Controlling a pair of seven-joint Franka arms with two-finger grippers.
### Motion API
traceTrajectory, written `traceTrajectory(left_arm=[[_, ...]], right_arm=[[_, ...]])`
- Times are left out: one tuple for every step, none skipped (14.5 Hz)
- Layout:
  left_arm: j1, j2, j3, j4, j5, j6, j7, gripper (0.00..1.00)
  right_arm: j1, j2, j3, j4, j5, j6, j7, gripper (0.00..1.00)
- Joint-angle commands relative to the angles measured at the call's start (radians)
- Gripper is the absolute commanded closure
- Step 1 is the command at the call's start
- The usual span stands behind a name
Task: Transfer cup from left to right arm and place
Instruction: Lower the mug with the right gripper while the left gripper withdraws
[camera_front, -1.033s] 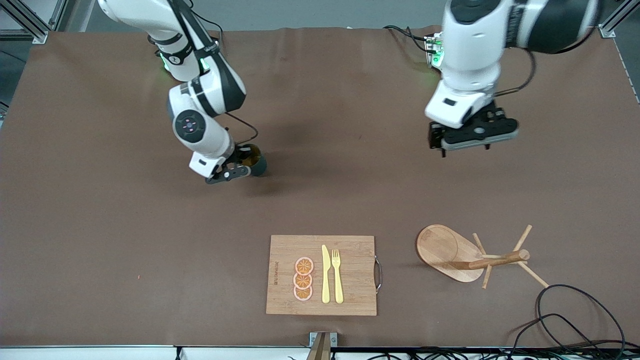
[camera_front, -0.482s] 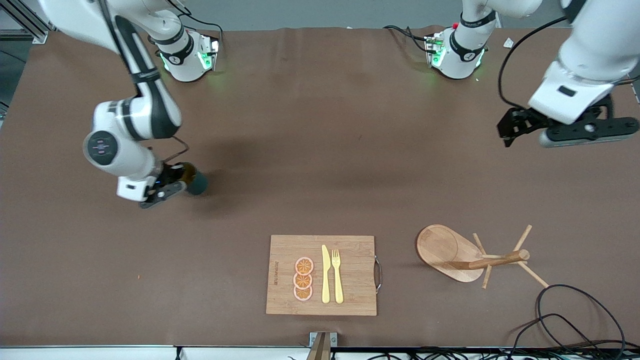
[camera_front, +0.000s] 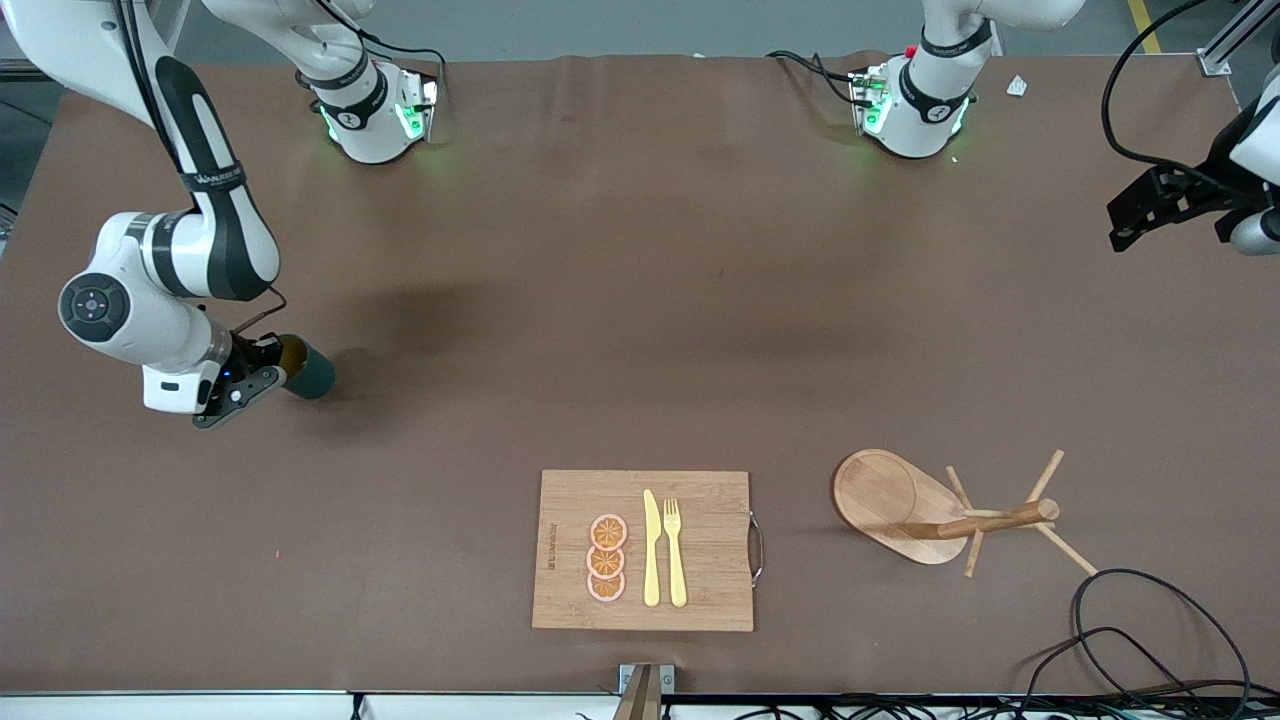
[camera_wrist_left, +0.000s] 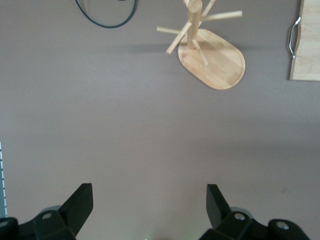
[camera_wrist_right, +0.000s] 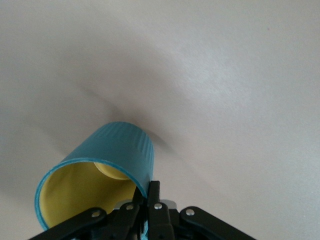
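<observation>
Right pincer (camera_front: 262, 383) is clamped on the cup's (camera_front: 305, 368) rim, tilted, over the worktop (camera_front: 640, 330) at the right arm's end. Left pincer (camera_wrist_left: 149, 200) hangs spread wide and empty over the left arm's end, mug tree (camera_wrist_left: 210, 47) ahead.

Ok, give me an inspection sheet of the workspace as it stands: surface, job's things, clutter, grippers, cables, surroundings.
Surface: brown table, flat; a small speck near the right arm's end.
Job's things: cup held tilted by its rim, above the table at the right arm's end.
Clutter: cutting board with three orange slices, knife and fork; wooden mug tree beside it, toward the left arm's end.
Grippers: right gripper shut on the cup's rim; left gripper open, empty, at the left arm's end.
Cables: black loops near the mug tree.
Surroundings: metal frame at the table's corners.
</observation>
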Motion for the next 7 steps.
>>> traceTrajectory(left_arm=[[0.000, 0.017, 0.003, 0.037, -0.014, -0.032, 0.023, 0.00], [0.003, 0.012, 0.006, 0.037, -0.026, -0.038, 0.030, 0.00], [0.035, 0.006, -0.002, 0.035, -0.033, -0.039, 0.034, 0.00], [0.095, 0.003, -0.050, 0.034, -0.060, -0.038, 0.031, 0.00], [0.159, 0.003, -0.113, 0.032, -0.086, -0.036, 0.029, 0.00], [0.211, 0.003, -0.158, 0.029, -0.095, -0.033, 0.029, 0.00], [0.256, 0.003, -0.207, 0.026, -0.095, -0.033, 0.029, 0.00]], right_arm=[[-0.044, 0.040, 0.022, 0.029, -0.024, 0.012, -0.048, 1.00], [-0.047, 0.046, 0.020, 0.029, -0.024, 0.021, -0.052, 1.00], [-0.059, 0.049, 0.022, 0.029, -0.024, 0.024, -0.052, 1.00], [-0.072, 0.057, 0.022, 0.029, -0.022, 0.026, -0.052, 1.00], [-0.075, 0.063, 0.022, 0.029, -0.022, 0.026, -0.052, 0.99], [-0.076, 0.066, 0.023, 0.031, -0.022, 0.026, -0.052, 0.88], [-0.075, 0.066, 0.023, 0.035, -0.022, 0.026, -0.052, 0.56]])
